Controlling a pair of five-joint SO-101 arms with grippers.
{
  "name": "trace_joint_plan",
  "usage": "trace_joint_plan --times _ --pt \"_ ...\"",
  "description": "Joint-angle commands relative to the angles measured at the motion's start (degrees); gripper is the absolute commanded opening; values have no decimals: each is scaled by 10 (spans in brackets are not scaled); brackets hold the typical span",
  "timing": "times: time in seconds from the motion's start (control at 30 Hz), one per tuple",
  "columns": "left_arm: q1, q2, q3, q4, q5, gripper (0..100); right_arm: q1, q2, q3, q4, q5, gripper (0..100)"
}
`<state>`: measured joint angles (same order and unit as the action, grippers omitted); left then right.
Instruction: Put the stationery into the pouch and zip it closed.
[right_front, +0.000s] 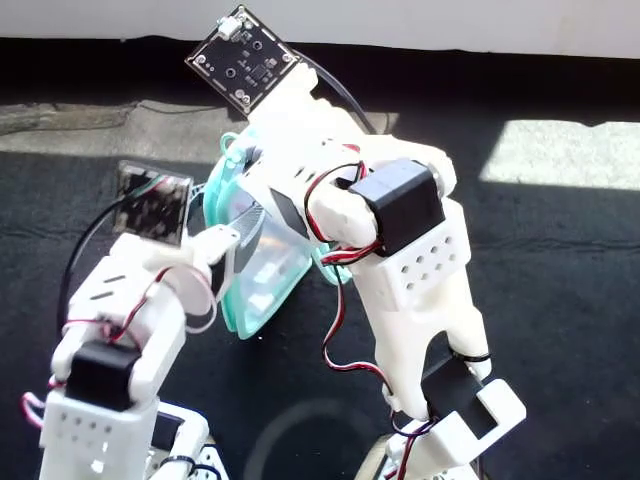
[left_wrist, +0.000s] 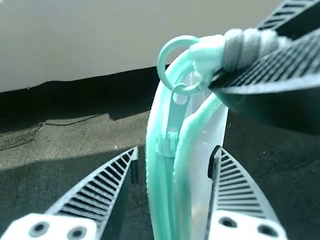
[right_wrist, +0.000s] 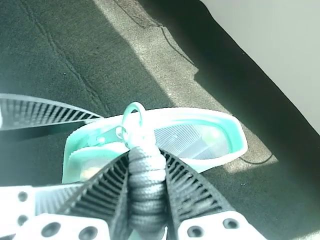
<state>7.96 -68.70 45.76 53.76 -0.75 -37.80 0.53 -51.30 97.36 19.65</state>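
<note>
Bracing on the left, left gripper (left_wrist: 176, 150) sits spread astride the pouch (right_front: 268, 272), one finger (left_wrist: 235, 190) against its clear side, the other just off. Pouch is up on edge over the mat (right_front: 560, 300), between them. Right gripper (right_wrist: 144, 152) is clenched on the cord (right_wrist: 146, 185) at the zip ring (left_wrist: 175, 62). Clamp left first, I'd say, then draw the cord straight along the teeth (left_wrist: 170, 165).

Teal pouch (left_wrist: 165, 200) stands upright between left gripper (left_wrist: 173, 195) jaws, which are spread either side. Right gripper (left_wrist: 262, 50) pinches grey cord (left_wrist: 240, 45) by zipper ring (left_wrist: 161, 62).
</note>
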Motion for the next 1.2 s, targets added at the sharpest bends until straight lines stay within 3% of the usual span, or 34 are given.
trace_joint_plan --times 0.0,0.17,0.47,0.7,0.83,1.17 --pt "-4 14 -4 -27 7 213 0 -16 -2 -6 -2 7" --pt "28 12 -8 -24 6 34 9 -16 -3 -6 -2 7" --pt "80 12 -28 22 7 32 73 -13 -2 -12 -2 7" --pt "80 12 -26 33 4 11 107 -12 2 -67 -1 7" --pt "80 12 -29 62 7 11 111 13 27 -88 49 7" --pt "77 -22 -7 63 4 11 192 93 30 -143 54 7"
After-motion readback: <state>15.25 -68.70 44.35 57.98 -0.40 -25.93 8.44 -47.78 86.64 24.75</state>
